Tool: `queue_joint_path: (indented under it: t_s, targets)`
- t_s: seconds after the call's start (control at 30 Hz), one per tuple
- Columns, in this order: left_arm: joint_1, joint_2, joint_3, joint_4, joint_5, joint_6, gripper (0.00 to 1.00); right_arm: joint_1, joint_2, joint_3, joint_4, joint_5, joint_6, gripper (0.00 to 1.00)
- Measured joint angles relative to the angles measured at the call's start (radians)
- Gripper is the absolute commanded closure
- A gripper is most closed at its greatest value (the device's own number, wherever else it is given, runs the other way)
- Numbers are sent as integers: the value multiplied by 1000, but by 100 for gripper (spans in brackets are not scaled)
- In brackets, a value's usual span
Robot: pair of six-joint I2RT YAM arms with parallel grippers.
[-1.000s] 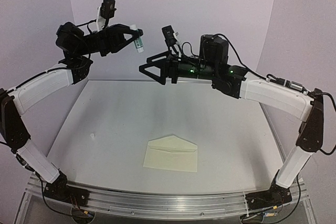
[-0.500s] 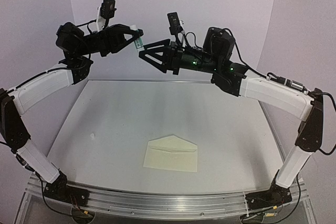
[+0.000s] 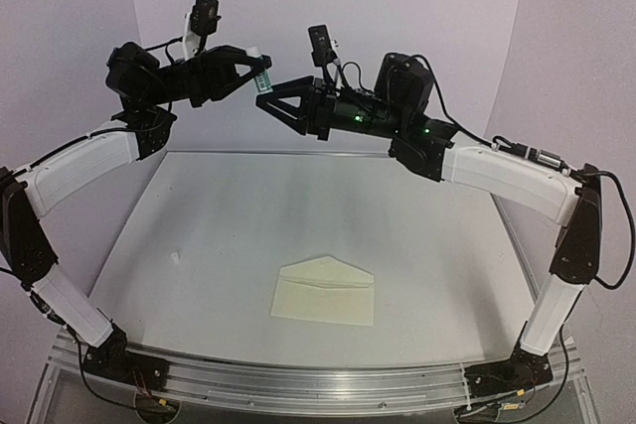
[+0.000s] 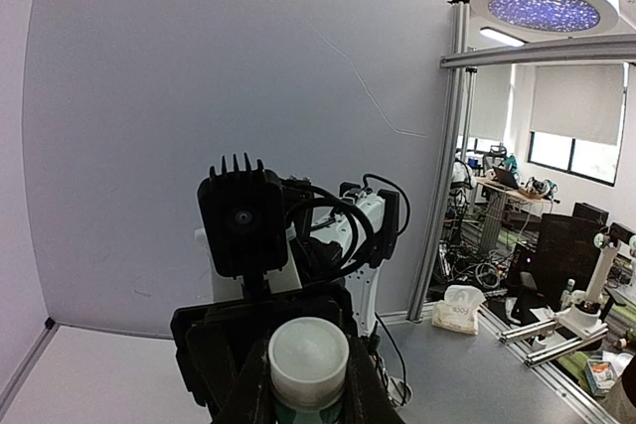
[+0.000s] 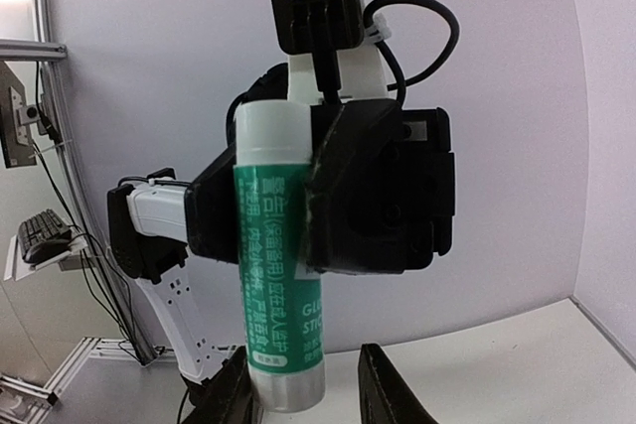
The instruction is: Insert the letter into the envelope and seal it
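Observation:
The cream envelope (image 3: 324, 291) lies flat on the table, flap open and pointing away. The letter is out of view. High at the back, my left gripper (image 3: 254, 72) is shut on a green glue stick (image 3: 263, 77) with a white cap; it also shows between my fingers in the left wrist view (image 4: 309, 364). My right gripper (image 3: 266, 104) faces it from the right. In the right wrist view the glue stick (image 5: 276, 285) hangs upright with its lower end between my right gripper's (image 5: 310, 382) open jaws. The left finger (image 5: 235, 392) is against it; the right finger (image 5: 383, 384) stands apart.
A small white speck (image 3: 175, 257) lies on the white table (image 3: 238, 215) at the left. Purple walls close the back and sides. Both arms arch high above the table's rear; a metal rail (image 3: 298, 384) runs along the near edge.
My right arm has swung left and up to the glue stick, and its jaws have narrowed around the stick's lower end. The left arm and the envelope have not moved.

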Motion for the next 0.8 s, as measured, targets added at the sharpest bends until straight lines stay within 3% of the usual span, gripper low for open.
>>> queue_joint_path:
  t_s: [0.13,0.27,0.37,0.57,0.8]
  targets:
    - [0,0,0,0,0,0,100,3,0,0,4,1,-8,76]
    - [1,0,0,0,-5,0,100,5,0,0,8,-1,-14,93]
    - [2,0,0,0,-12,2,100,5,0,0,10,2,-14,100]
    - [4,0,0,-15,-41,24,100,20,-11,-20,18,93,-32,100]
    - [16,-9,0,-67,-82,77,100,116,-40,-56,18,452,-158,100]
